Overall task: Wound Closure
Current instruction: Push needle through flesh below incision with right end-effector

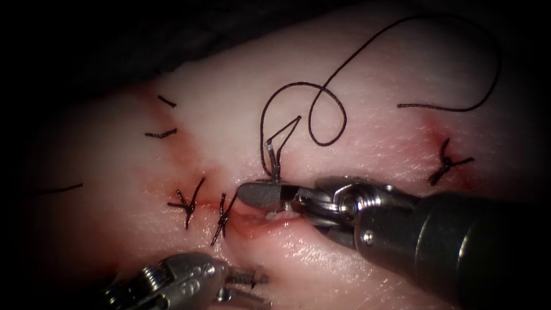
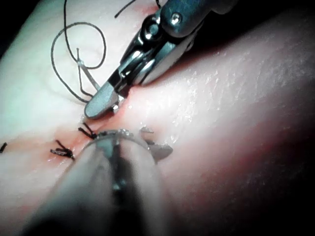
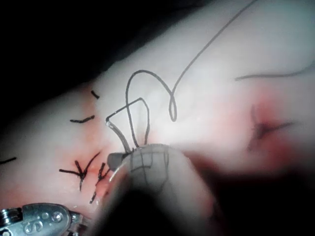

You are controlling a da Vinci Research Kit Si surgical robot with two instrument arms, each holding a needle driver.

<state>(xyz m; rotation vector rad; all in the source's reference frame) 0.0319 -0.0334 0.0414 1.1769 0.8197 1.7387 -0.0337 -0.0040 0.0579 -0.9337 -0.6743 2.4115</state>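
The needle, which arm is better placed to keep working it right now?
Probably the right. Its end effector is shut on the needle at the cut, thread trailing from it. The left end effector holds nothing, lower down.

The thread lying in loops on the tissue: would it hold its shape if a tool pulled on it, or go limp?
Probably limp: the thread lies in loose curls on the tissue, following its surface. It looks very thin, so likely light and easily dragged. Its free end lies unanchored, so it would likely trail along.
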